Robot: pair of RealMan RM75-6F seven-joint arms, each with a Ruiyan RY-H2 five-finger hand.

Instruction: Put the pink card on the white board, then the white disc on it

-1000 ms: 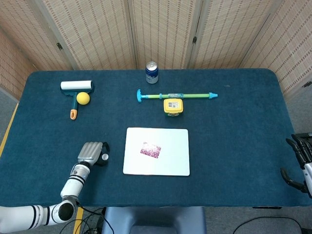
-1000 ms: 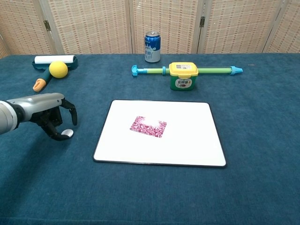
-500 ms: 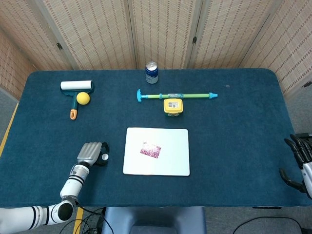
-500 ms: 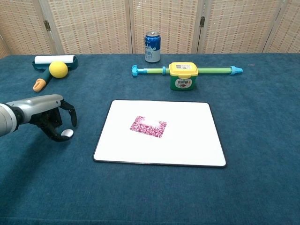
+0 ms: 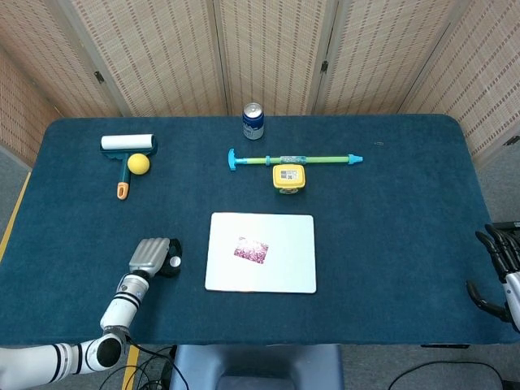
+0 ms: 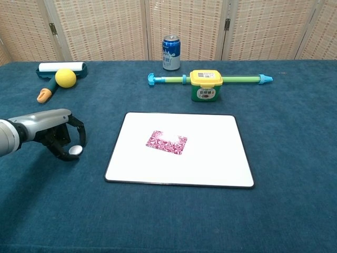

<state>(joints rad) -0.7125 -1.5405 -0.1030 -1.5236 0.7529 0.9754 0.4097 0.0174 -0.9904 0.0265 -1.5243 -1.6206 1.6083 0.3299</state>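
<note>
White disc point(image 6: 76, 150): small pale round piece left of the white board, on the desk or barely off it; cannot tell which. It sits at the tips of the left hand's curled fingers point(image 6: 79, 129), apparently pinched for the carry to the card.
Left hand point(image 6: 50, 132): curved over the disc from the left, grey back uppermost, so the fingers close down around the piece.
Pink card point(image 6: 167, 142): flat on the board, near its middle; first step judged done.
White board point(image 6: 210, 163): flat at centre of the desk point(image 6: 295, 158), the target surface.
Right hand point(image 5: 500, 264): parked at the desk's right edge, dark fingers loosely curled, holding nothing.
Unused stock, far side: blue can point(image 6: 170, 52), green-and-blue rod point(image 6: 237, 79) with yellow box point(image 6: 206, 85), lint roller point(image 6: 60, 67) with yellow ball point(image 6: 66, 77).
</note>
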